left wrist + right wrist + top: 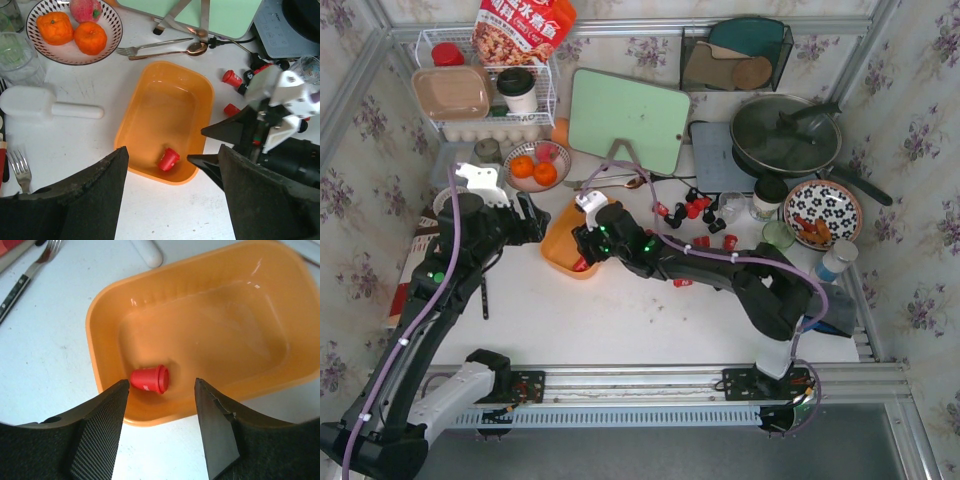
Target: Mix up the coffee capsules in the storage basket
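Top and wrist views of the two arms at the orange basket point(558, 252). The basket stood on the white table point(620, 320), left of centre, near a patterned bowl point(115, 30) that held two oranges point(90, 37).

One red capsule point(168, 159) lay on its side on the basket floor, close to the near wall. The rest of the floor was bare.

The right pincer point(162, 385) hung over that near end with its fingers spread and nothing between them. In its own view the red capsule showed in the gap below. No fingertip touched the capsule.

The left pincer point(172, 147) was also wide open and empty, to the left of the basket. The two pincers were close together but apart.

The loose capsules point(695, 212), red and black, lay scattered on the table to the right of the basket. Two of the red ones sat just beyond its right wall.

A fork point(132, 50) and a spoon point(192, 49) lay beyond the far rim, in front of a pale green cutting board point(625, 120). A white utensil point(30, 102) lay to the left of the basket.
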Motion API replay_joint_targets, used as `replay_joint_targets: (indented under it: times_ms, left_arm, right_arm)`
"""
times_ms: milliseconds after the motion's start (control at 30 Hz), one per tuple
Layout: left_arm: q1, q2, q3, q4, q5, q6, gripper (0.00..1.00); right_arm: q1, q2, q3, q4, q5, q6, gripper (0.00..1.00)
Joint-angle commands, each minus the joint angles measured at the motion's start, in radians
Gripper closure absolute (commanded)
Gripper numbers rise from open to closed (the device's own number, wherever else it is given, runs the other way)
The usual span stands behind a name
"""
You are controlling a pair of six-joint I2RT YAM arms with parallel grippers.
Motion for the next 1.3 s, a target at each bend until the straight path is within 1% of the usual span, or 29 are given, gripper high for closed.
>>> replay_joint_targets:
  times_ms: [0,133,233,400,533,633,733,867,1067,1167,1267]
  left_arm:
    - [0.001,0.001,-0.001,0.034,0.001,-0.002,0.25]
    - [0.001,0.003,-0.003,0.035,0.002,-0.004,0.25]
    - [0.001,0.003,-0.003,0.035,0.003,-0.003,0.25]
    - [0.001,0.005,-0.004,0.037,0.006,-0.006,0.25]
    - [0.001,0.007,-0.004,0.038,0.007,-0.008,0.25]
    - [0.002,0.007,-0.006,0.038,0.009,-0.008,0.25]
    - [0.002,0.01,-0.007,0.04,0.011,-0.01,0.25]
    - [0.003,0.016,-0.008,0.041,0.015,-0.013,0.25]
    - [0.005,0.018,-0.009,0.043,0.015,-0.014,0.25]
    - [0.006,0.021,-0.009,0.044,0.02,-0.016,0.25]
    - [0.007,0.025,-0.011,0.045,0.023,-0.019,0.25]
  right_arm:
    - [0.001,-0.071,-0.028,0.017,0.078,-0.021,0.37]
    - [0.001,-0.174,-0.09,0.016,0.173,-0.019,0.36]
    - [0.001,-0.243,-0.148,0.014,0.285,0.004,0.34]
    - [0.0,-0.371,-0.273,0.017,0.503,0.03,0.27]
    - [-0.001,-0.459,-0.369,-0.04,0.691,0.137,0.18]
    - [-0.003,-0.503,-0.406,-0.117,0.745,0.228,0.14]
    - [-0.003,-0.533,-0.437,-0.194,0.752,0.322,0.12]
    - [-0.003,-0.557,-0.479,-0.255,0.706,0.419,0.12]
    - [-0.002,-0.546,-0.527,-0.368,0.683,0.557,0.15]
    - [-0.008,-0.534,-0.557,-0.359,0.661,0.573,0.17]
    - [-0.031,-0.529,-0.593,-0.311,0.593,0.559,0.19]
